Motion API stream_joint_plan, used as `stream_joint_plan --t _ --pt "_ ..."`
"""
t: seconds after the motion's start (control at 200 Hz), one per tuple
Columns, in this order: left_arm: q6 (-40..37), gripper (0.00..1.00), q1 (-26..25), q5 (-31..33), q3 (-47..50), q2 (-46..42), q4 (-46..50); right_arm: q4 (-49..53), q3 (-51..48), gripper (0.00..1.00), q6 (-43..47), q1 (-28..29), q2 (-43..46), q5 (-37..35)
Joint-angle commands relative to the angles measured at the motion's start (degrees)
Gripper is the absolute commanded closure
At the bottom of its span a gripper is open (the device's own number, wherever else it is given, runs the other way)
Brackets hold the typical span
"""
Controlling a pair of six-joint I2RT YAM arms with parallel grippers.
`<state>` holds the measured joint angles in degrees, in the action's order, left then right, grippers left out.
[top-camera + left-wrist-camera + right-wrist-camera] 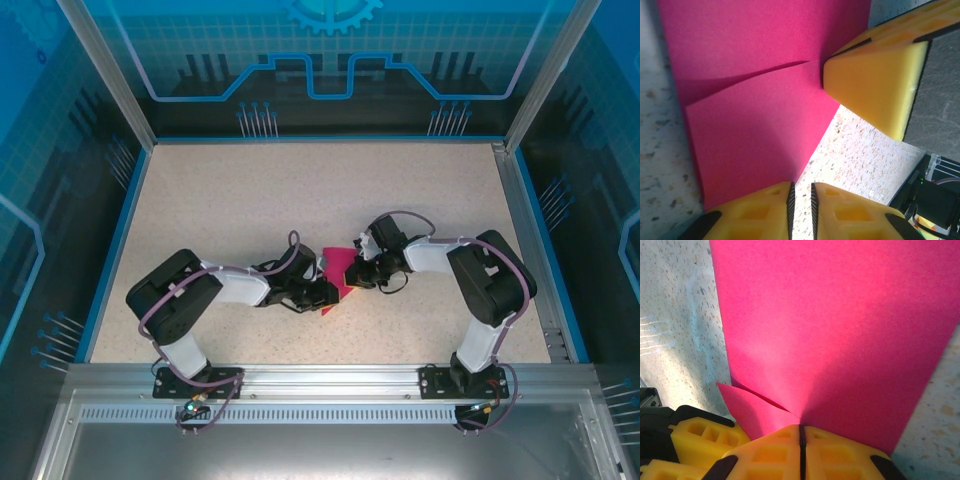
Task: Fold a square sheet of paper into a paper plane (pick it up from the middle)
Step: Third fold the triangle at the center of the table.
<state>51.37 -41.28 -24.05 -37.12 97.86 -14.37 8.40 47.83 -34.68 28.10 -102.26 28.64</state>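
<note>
Matt magenta paper sheet, softly creased; speckled stone-look table; yellow moulded rubbery finger pads

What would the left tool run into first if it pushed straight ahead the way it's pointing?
Most likely the pink paper: its edge lies just ahead of the left tool. The right tool, pinching that sheet, sits beyond, off to one side.

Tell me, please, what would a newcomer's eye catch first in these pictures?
The bright magenta sheet of paper stands out first, partly folded, in the middle of the speckled table. The right gripper is shut on one edge of it, and the left gripper sits at another edge, jaws slightly apart.
</note>
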Motion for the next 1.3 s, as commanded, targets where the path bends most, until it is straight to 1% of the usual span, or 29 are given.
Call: stream_joint_plan --t 0.0,0.27,0.39,0.465,0.62,0.7,0.8,0.965,1.085,1.215,1.295 --pt "1.7 0.8 0.1 -0.7 3.8 0.0 6.8 6.1 -1.2 0.91 1.4 0.3 -3.4 -9.3" --pt "0.8 0.79 0.7 -1.3 5.7 -2.6 10.4 6.4 -1.3 0.91 1.2 0.2 -3.4 -9.8" --pt "-1.4 0.8 0.8 -2.9 3.3 -1.7 14.7 6.6 -1.3 0.91 1.3 0.2 -3.2 -9.8" --pt "-3.5 0.82 0.7 -2.1 1.0 -1.1 20.0 6.7 -1.2 0.91 1.3 0.2 -3.1 -10.0" --pt "-6.8 0.81 0.7 -2.2 -0.5 -1.0 25.2 7.2 -1.0 0.91 1.5 0.2 -3.0 -10.2" --pt "-7.9 0.82 0.7 -1.3 -1.3 -1.0 28.2 7.2 -1.0 0.91 1.4 0.2 -3.1 -10.4" --pt "-8.5 0.81 0.7 -1.9 -1.5 -1.2 29.1 6.9 -1.0 0.91 1.3 0.2 -3.4 -10.4" --pt "-8.8 0.81 0.7 -1.0 -1.5 -3.1 30.5 6.9 -0.9 0.9 1.2 0.2 -3.5 -10.5" --pt "-7.7 0.81 0.5 -1.4 -2.3 -7.3 28.8 7.1 -0.5 0.9 1.3 0.2 -3.6 -10.2" --pt "-8.1 0.79 0.6 1.3 -4.3 -12.8 27.8 7.3 -0.5 0.9 1.3 0.2 -3.2 -10.3" --pt "-8.4 0.77 0.7 2.2 -5.8 -13.3 25.9 7.4 -0.3 0.9 1.3 0.2 -3.2 -10.2"
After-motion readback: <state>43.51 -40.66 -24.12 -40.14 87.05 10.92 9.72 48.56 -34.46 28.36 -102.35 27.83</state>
